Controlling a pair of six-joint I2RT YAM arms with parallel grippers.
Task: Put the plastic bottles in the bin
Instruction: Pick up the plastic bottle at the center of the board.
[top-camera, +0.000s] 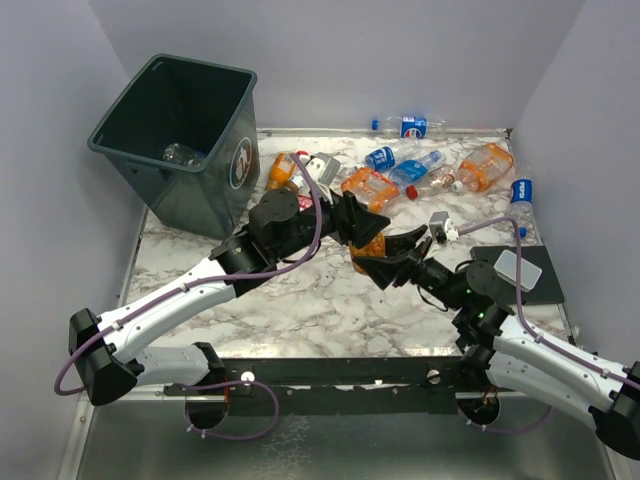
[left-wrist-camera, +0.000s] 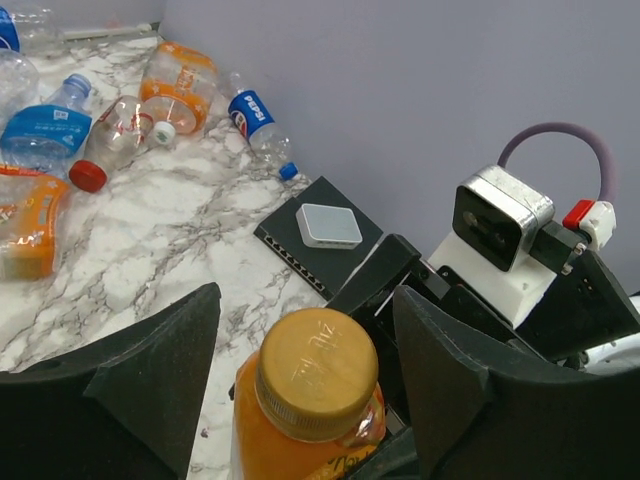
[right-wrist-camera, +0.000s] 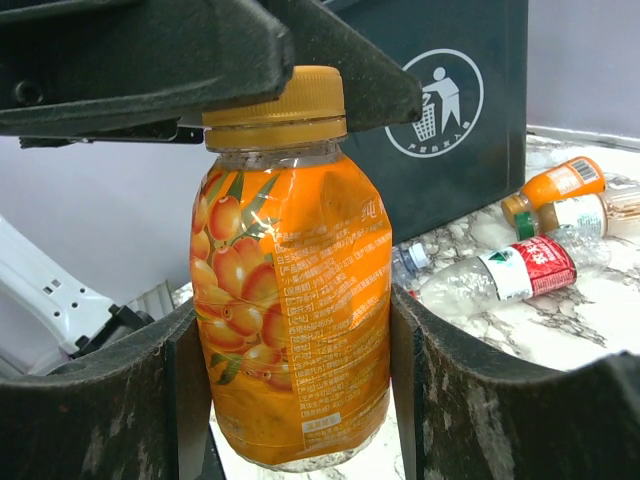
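**Bottle held between two grippers.** A bottle (right-wrist-camera: 290, 300) of clear, crinkled plastic, with an orange fruit-printed label and a ribbed amber cap (left-wrist-camera: 318, 365), is gripped at its body by the right gripper (right-wrist-camera: 300, 335), whose dark, matte pads are pressed to both sides. Its long axis is held roughly upright, cap uppermost, above the middle of the marbled surface (top-camera: 300, 300). The left gripper (left-wrist-camera: 305, 320) is set open about the cap, with a gap seen at each side. The tapered, dark bin (top-camera: 200, 185) is stood far left. Other bottles (top-camera: 400, 170) are strewn along the far edge.
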